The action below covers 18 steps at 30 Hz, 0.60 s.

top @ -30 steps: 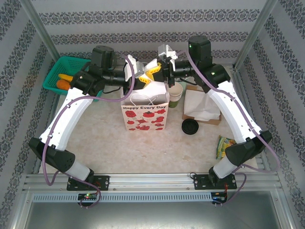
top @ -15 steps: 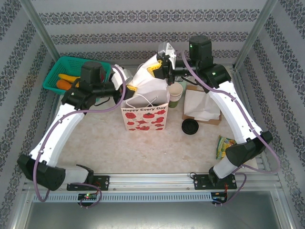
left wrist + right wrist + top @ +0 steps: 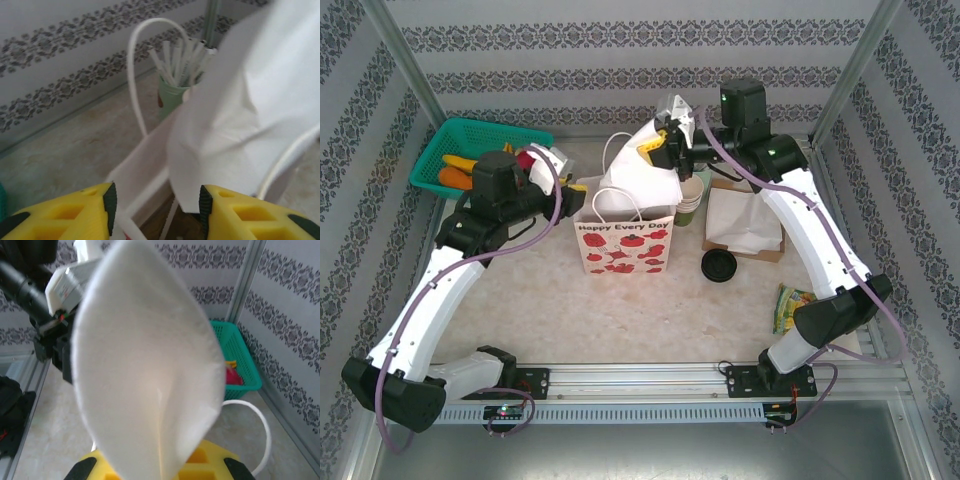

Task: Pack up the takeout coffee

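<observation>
From where I stand, the white paper bag printed with red fruit (image 3: 625,250) sits upright mid-table. The right gripper (image 3: 662,145) is clamped tight on a white paper sheet (image 3: 645,172) raised above the bag's far side. It looks like a separate piece partly inside the bag, though I cannot be sure. The left gripper (image 3: 574,187) hangs just beside the bag's left edge, its yellow fingers (image 3: 80,215) parted with nothing between them. Where the small dark-green paper coffee cup is I cannot tell. A cluster of green paper cups (image 3: 689,205) stands just right of the bag; I cannot pick the single one out of it, nor see into the bag.

I'd judge the step to be putting the white paper sheet down into the bag. To do it well, the right arm should lower the sheet without dragging the bag off its base, since a light bag tips easily. The left should take the sheet with a gentle squeeze and help guide it through the mouth clear of the white loop handle (image 3: 159,20).
</observation>
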### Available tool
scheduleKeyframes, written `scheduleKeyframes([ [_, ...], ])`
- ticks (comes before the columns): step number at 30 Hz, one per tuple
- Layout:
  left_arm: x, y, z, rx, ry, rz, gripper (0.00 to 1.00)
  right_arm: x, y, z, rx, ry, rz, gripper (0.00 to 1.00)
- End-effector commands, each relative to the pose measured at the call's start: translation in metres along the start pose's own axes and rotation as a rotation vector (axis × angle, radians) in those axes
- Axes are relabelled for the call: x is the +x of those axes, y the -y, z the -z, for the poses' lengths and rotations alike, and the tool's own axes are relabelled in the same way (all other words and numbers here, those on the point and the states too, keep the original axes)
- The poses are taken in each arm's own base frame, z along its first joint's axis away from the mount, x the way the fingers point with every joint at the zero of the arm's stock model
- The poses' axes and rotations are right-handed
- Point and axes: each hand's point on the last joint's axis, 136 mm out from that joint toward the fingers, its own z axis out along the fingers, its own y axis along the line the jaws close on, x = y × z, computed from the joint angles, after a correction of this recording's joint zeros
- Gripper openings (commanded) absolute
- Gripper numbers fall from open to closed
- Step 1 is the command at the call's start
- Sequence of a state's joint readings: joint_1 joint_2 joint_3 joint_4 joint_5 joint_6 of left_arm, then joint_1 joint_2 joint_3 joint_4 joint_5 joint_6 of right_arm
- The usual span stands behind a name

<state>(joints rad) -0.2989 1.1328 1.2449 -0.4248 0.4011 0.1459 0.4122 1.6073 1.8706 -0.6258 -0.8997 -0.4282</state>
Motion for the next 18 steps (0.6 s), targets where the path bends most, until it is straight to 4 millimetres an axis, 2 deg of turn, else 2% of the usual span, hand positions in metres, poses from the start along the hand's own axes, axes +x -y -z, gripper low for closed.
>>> scheduleKeyframes([
  [1, -0.013, -0.036, 0.015, -0.216, 0.084, 0.169, 0.6, 0.015, -0.003, -0.014, -0.03, -0.064, 0.028, 0.0],
  [5, 0.002, -0.069, 0.03, -0.431, 0.064, 0.372, 0.82, 0.019, -0.008, -0.028, -0.121, -0.065, -0.012, 0.0],
  [9, 0.03, -0.082, 0.039, -0.557, 0.001, 0.563, 0.99, 0.039, -0.007, -0.055, -0.121, -0.167, 0.013, 0.0],
  [14, 0.062, -0.073, 0.027, -0.542, -0.102, 0.748, 1.0, 0.058, -0.001, -0.08, -0.138, -0.254, 0.002, 0.0],
  [18, 0.057, -0.047, 0.013, -0.378, -0.136, 0.833, 0.94, 0.066, -0.006, -0.096, -0.157, -0.288, -0.009, 0.0],
])
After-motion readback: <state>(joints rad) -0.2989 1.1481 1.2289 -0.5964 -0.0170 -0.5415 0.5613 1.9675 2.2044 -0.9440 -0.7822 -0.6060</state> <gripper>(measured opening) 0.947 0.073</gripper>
